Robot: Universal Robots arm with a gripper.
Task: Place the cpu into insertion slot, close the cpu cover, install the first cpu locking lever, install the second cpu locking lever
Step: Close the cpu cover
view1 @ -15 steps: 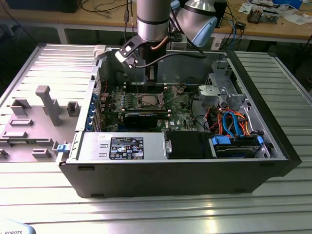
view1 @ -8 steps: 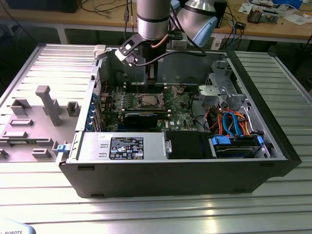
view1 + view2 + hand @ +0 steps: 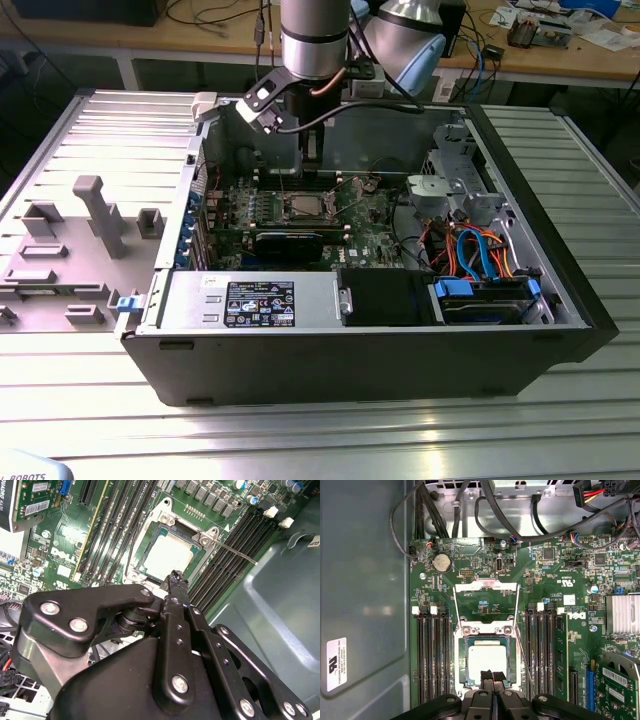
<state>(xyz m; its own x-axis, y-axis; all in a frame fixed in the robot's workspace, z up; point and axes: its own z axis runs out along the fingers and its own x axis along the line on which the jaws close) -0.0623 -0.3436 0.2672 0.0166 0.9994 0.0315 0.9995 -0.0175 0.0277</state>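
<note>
The cpu (image 3: 487, 661), a flat square chip with a pale silver top, lies in the insertion slot (image 3: 461, 666) on the green motherboard; the second wrist view shows the cpu (image 3: 166, 556) too. The cpu cover (image 3: 487, 585), a thin metal frame with a large window, is swung open off the slot. Two thin wire locking levers (image 3: 454, 605) (image 3: 520, 641) are unhooked along the socket's sides; one lever (image 3: 236, 553) sticks out over the memory slots. My gripper (image 3: 493, 674) hangs just above the chip's edge with fingers together, holding nothing. In the exterior view the gripper (image 3: 312, 165) is inside the case above the socket (image 3: 304, 207).
Black memory slots (image 3: 432, 655) flank the socket on both sides. Cables (image 3: 485, 510) hang along the case wall, and a finned heatsink (image 3: 622, 614) and an expansion card (image 3: 615, 690) lie to one side. The open computer case (image 3: 350, 360) rests on a ribbed metal table (image 3: 300, 430).
</note>
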